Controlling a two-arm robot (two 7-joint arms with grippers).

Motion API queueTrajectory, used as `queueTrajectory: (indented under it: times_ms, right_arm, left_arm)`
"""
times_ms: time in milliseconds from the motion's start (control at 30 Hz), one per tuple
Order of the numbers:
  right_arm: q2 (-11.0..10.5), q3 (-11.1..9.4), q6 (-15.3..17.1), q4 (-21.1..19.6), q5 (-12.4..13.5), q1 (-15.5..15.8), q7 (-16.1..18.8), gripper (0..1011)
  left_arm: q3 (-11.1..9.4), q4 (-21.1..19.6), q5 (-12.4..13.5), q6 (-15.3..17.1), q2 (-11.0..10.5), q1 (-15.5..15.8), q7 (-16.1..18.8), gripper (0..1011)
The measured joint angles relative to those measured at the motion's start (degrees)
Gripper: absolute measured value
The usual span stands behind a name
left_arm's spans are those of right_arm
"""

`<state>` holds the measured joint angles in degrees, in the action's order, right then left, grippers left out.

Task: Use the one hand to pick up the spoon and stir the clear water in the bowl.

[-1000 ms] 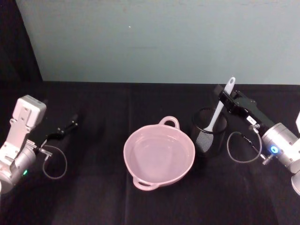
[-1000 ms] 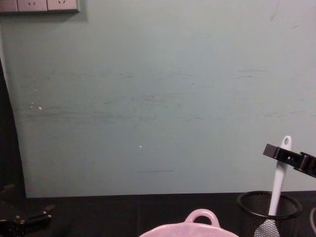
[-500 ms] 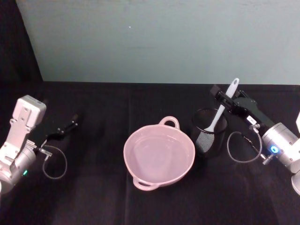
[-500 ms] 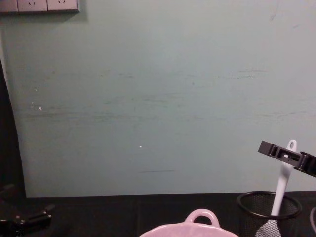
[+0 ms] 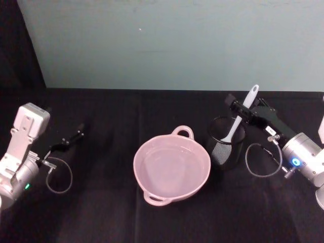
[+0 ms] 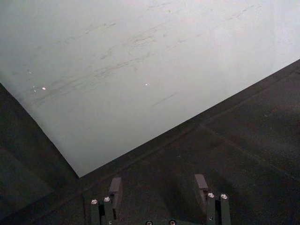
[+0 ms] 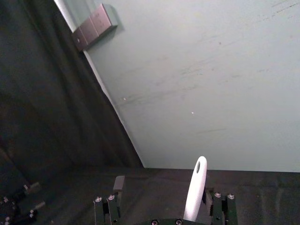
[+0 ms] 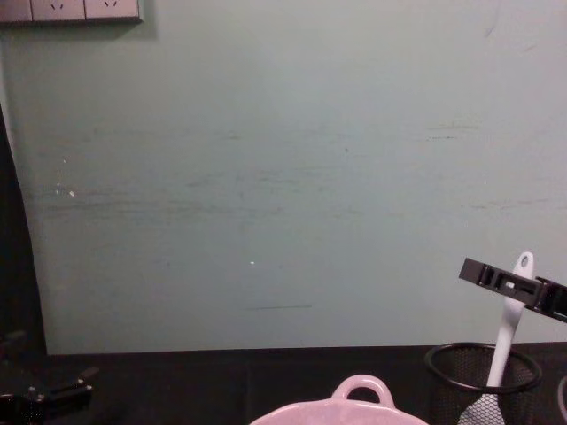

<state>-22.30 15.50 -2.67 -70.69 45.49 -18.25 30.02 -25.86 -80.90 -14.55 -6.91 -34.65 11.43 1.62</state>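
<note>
R arm reaches in from the right edge of the head view, silver round wrist w/ blue light ring, black flat jaws stretched fwd and slightly up over the mesh cup [image 5: 226, 143]. Right gripper [image 5: 239, 112] sits at the upper part of the spoon [image 5: 239, 119] handle; in the right wrist view the handle stands between the two jaws, hard against one finger, the other finger [image 7: 118, 183] well apart w/ a clear gap, so the hand is spread, not clamped on it. Spoon is white plastic, thin long handle w/ a hole at the tip, tilted, blade down inside the cup; seen thru the mesh in chest view [image 8: 506, 332]. Cup is black wire mesh, round, upright, just to the right of the bowl [image 5: 172, 167], close but can't tell if touching. Bowl is pale pink, smooth, round, w/ 2 small loop handles at the rim, 1 far side and 1 near side; inside looks glossy, water hard to make out. It sits mid-table on black cloth [image 5: 111, 212]. L arm parked at the left edge, white boxy link, silver wrist w/ green light, loose cable loop; left gripper [image 5: 72, 138] black, pointing fwd low over the cloth, jaws apart and holding nothing per the left wrist view [image 6: 158, 186]. Pale teal wall [image 5: 172, 45] behind, faint scuffs. Count: 1 spoon, 1 bowl, 1 cup, 2 grippers.
</note>
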Motion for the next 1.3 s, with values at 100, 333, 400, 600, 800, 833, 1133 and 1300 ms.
queueTrajectory:
  times_ms: [100,333,400,600,800,833,1133,1300]
  right_arm:
    - [-0.48,0.43,-0.01,-0.45,-1.19,0.02,-0.82,1002]
    - [-1.57,0.89,-1.09,-1.68,-5.72,0.54,-3.92,1002]
    - [-1.96,1.16,-1.97,-2.31,-8.32,0.81,-5.71,1002]
    - [-3.08,2.51,-4.06,-3.8,-16.68,1.55,-10.81,1002]
    - [-4.02,3.64,-5.23,-5.28,-23.54,2.29,-14.71,1002]
    - [-4.29,3.75,-5.45,-5.84,-25.04,2.64,-15.48,1002]
    - [-6.18,2.35,-6.4,-10.92,-29.21,6.97,-18.57,1002]
    - [-7.6,-0.06,-6.95,-15.7,-30.11,11.68,-20.52,1002]
  left_arm:
    - [0.0,0.0,0.0,0.0,0.0,0.0,0.0,1005]
    - [0.0,0.0,0.0,0.0,0.0,0.0,0.0,1005]
    - [0.0,0.0,0.0,0.0,0.0,0.0,0.0,1005]
    - [0.0,0.0,0.0,0.0,0.0,0.0,0.0,1005]
    - [0.0,0.0,0.0,0.0,0.0,0.0,0.0,1005]
    - [0.0,0.0,0.0,0.0,0.0,0.0,0.0,1005]
    - [0.0,0.0,0.0,0.0,0.0,0.0,0.0,1005]
    - [0.0,0.0,0.0,0.0,0.0,0.0,0.0,1005]
